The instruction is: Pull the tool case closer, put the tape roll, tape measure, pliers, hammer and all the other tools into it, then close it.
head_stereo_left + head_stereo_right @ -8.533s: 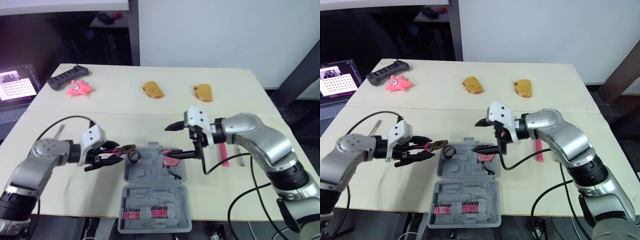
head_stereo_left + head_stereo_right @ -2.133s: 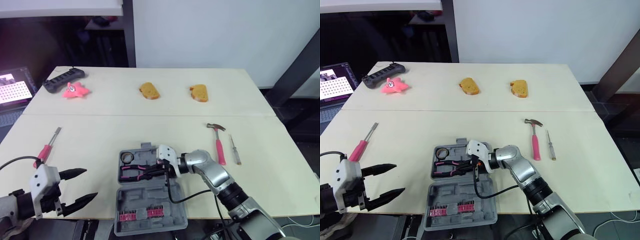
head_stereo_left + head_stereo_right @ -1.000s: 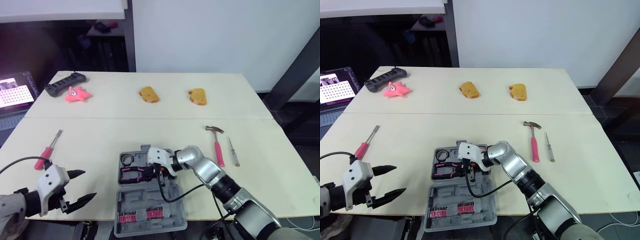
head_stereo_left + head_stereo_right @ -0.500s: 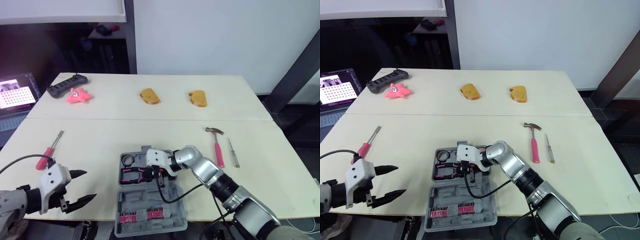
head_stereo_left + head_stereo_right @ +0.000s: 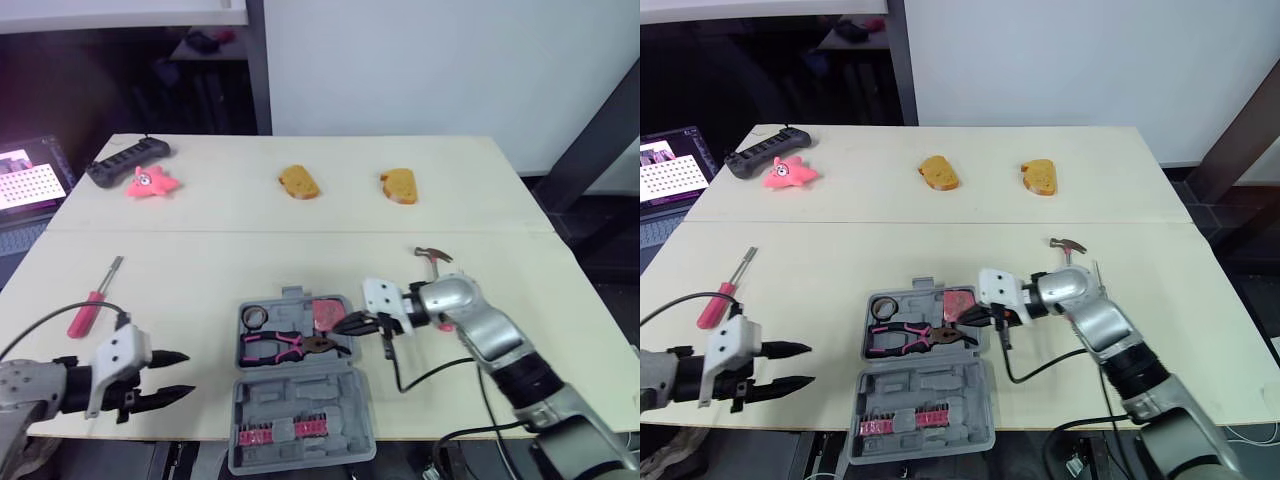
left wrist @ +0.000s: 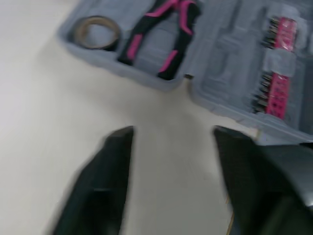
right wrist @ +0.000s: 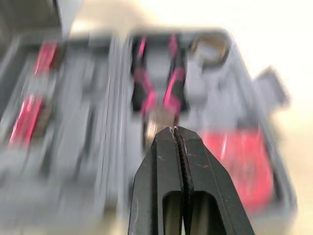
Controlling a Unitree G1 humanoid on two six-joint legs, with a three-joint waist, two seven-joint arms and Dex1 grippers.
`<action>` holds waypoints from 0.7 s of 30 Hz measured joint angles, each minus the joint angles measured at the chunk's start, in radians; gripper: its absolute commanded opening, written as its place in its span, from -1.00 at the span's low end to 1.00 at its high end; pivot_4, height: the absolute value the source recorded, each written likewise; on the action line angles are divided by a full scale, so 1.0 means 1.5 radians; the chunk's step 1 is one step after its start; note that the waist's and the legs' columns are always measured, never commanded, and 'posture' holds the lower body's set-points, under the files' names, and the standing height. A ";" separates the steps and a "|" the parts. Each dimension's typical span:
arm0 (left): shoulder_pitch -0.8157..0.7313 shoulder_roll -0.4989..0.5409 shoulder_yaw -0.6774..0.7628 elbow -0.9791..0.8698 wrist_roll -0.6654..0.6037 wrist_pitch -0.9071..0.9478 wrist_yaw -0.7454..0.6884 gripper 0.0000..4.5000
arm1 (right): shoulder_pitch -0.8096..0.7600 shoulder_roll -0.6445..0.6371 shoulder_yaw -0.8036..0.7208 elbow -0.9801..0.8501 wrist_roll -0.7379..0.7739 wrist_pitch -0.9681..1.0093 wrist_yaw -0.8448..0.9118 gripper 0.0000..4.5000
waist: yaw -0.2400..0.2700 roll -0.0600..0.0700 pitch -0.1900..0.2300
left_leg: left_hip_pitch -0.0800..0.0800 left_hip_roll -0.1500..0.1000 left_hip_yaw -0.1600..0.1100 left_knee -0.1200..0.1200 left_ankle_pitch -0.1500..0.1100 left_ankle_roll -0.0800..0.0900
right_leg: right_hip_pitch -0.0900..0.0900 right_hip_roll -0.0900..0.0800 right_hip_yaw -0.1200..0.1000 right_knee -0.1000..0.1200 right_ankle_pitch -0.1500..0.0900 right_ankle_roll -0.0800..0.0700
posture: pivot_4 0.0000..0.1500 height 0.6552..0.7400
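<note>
In the tool case point(image 5: 300, 395), pliers point(image 5: 285, 346) just beside closed right pincer point(image 5: 342, 323)

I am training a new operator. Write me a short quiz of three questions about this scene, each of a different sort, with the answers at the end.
1. True or false: the pliers lie inside the open tool case.
2. Which tool lies on the table on the robot's left of the case? A. hammer B. pink-handled screwdriver C. tape measure
3. Fill the gap: the fingers of the right gripper are ___ (open or shut).

Key: 1 true; 2 B; 3 shut.
</note>
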 measured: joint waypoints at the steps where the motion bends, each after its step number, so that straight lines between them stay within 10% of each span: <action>1: -0.013 -0.005 -0.017 0.015 0.008 -0.016 -0.002 -0.80 | 0.005 -0.021 0.000 0.002 -0.004 -0.009 0.010 -1.00 | 0.000 0.000 0.000 | 0.000 0.000 0.000 0.000 0.000 0.000 | 0.000 0.000 0.000 0.000 0.000 0.000 | 1.00 0.41; 21: -0.124 -0.101 -0.170 0.152 0.073 -0.108 0.026 -0.98 | 0.085 -0.027 0.014 0.056 -0.075 -0.102 -0.028 -1.00 | 0.000 -0.001 0.002 | 0.000 0.000 0.001 0.002 0.000 0.000 | 0.001 0.000 0.002 0.002 0.001 0.001 | 1.00 0.41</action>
